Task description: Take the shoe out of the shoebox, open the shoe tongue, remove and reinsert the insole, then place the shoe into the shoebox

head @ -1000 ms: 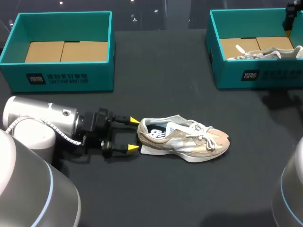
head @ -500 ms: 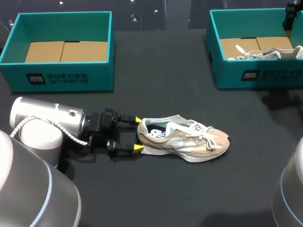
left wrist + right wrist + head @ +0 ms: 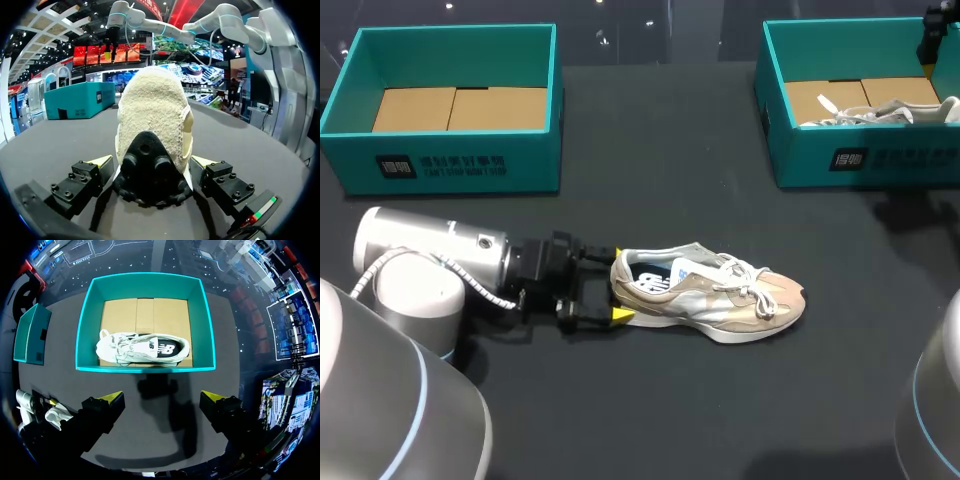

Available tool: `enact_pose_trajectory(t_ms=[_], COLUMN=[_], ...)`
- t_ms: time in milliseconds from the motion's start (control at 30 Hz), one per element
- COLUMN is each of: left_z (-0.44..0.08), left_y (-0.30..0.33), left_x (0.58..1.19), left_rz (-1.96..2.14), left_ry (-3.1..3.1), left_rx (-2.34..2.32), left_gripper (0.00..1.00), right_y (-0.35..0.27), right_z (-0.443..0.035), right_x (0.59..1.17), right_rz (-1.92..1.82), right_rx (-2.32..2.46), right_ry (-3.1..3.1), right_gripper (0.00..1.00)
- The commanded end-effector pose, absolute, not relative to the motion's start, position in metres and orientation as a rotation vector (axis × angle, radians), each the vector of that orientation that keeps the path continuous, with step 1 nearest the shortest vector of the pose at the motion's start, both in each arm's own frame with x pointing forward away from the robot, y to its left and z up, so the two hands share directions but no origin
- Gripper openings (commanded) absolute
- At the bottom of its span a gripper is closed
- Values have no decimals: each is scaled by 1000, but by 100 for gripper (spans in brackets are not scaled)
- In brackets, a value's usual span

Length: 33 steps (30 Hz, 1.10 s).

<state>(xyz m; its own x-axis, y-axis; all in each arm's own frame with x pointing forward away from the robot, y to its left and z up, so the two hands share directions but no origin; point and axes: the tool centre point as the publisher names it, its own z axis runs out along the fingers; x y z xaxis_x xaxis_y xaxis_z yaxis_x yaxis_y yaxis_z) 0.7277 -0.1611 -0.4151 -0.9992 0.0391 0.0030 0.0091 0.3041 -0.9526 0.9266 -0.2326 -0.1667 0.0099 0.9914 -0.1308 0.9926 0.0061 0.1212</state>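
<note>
1. shoe (image 3: 710, 295): on its sole on the table (image 3: 670, 400), near centre, heel left.
2. left gripper (image 3: 616, 285): fingers apart, straddling the heel, not clamped.
3. likely light; upper soft, heel and sole stiffer, so grip there.
4. right gripper (image 3: 162, 397): fingers apart, empty, above the right shoebox (image 3: 145, 369).

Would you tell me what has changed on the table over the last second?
The left arm slid toward the beige shoe, bringing its open jaws to either side of the heel; nothing was gripped or released. The shoe itself, the left shoebox, the right shoebox and the white shoe inside it stayed put.
</note>
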Motion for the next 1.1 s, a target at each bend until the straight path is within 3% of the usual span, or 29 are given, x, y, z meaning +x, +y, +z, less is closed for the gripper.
enact_pose_trajectory(t_ms=[33, 833, 867, 900, 933, 967, 1100], left_z=[-418, -419, -419, -419, -419, -419, -418], left_y=[-169, -189, -189, -189, -189, -188, -186], left_x=[730, 727, 726, 726, 725, 725, 722], left_rz=[1834, 1839, 1840, 1841, 1842, 1843, 1843], left_ry=[-2520, -2492, -2490, -2488, -2486, -2484, -2481], left_rx=[-53, -129, -132, -134, -137, -140, -144], left_gripper=[100, 100, 91, 56, 34, 0, 0], right_y=[-233, -233, -233, -233, -233, -233, -233], right_z=[-167, -167, -167, -167, -167, -167, -167], right_x=[927, 927, 927, 927, 927, 927, 927], right_rz=[-10, -10, -10, -10, -10, -10, -10], right_rx=[2098, 2098, 2098, 2098, 2098, 2098, 2098], right_ry=[2093, 2093, 2093, 2093, 2093, 2093, 2093], right_gripper=[100, 100, 100, 100, 100, 100, 100])
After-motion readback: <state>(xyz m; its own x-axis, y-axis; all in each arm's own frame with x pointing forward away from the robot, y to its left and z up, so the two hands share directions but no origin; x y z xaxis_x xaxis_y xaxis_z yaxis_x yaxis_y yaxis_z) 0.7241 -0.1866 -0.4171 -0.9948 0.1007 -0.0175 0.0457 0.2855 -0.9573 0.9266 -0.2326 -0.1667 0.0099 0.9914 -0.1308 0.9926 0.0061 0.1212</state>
